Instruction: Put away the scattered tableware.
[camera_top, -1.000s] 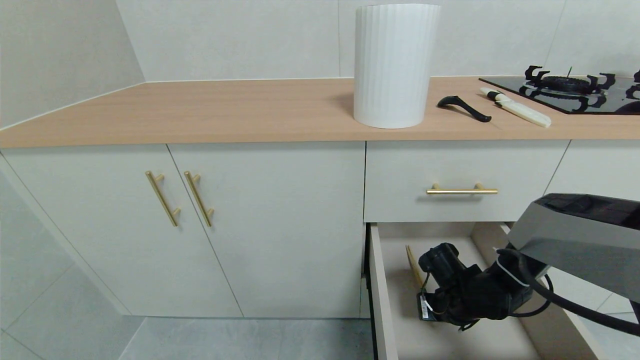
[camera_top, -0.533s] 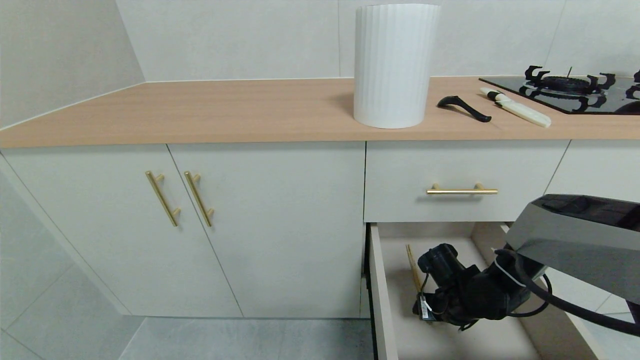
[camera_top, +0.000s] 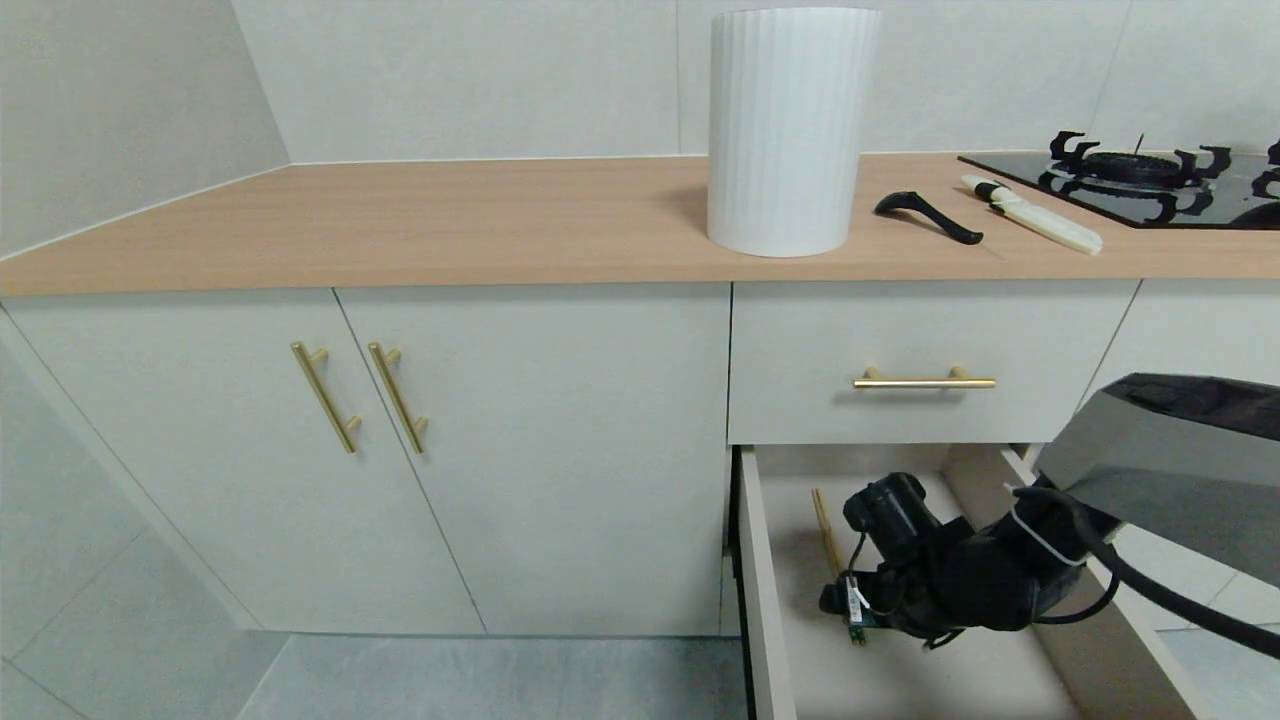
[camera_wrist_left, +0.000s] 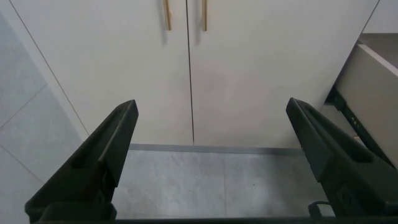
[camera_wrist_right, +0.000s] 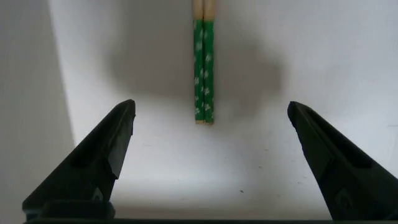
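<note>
A pair of wooden chopsticks (camera_top: 824, 530) with green ends (camera_wrist_right: 204, 74) lies flat on the floor of the open lower drawer (camera_top: 760, 600), near its left wall. My right gripper (camera_top: 840, 600) (camera_wrist_right: 210, 112) hangs inside the drawer just above the green ends, open, with nothing between its fingers. On the counter lie a black utensil (camera_top: 928, 216) and a white knife (camera_top: 1035, 225). My left gripper (camera_wrist_left: 211, 106) is open and empty, low in front of the cabinet doors (camera_wrist_left: 186, 62).
A tall white ribbed container (camera_top: 790, 130) stands on the wooden counter (camera_top: 400, 220). A black gas hob (camera_top: 1150, 180) is at the far right. The upper drawer with a gold handle (camera_top: 923, 381) is closed. Grey floor tiles (camera_wrist_left: 205, 186) lie below the doors.
My right gripper has drawn back slightly to the right inside the drawer. The chopsticks' green ends now show free on the drawer floor below it.
</note>
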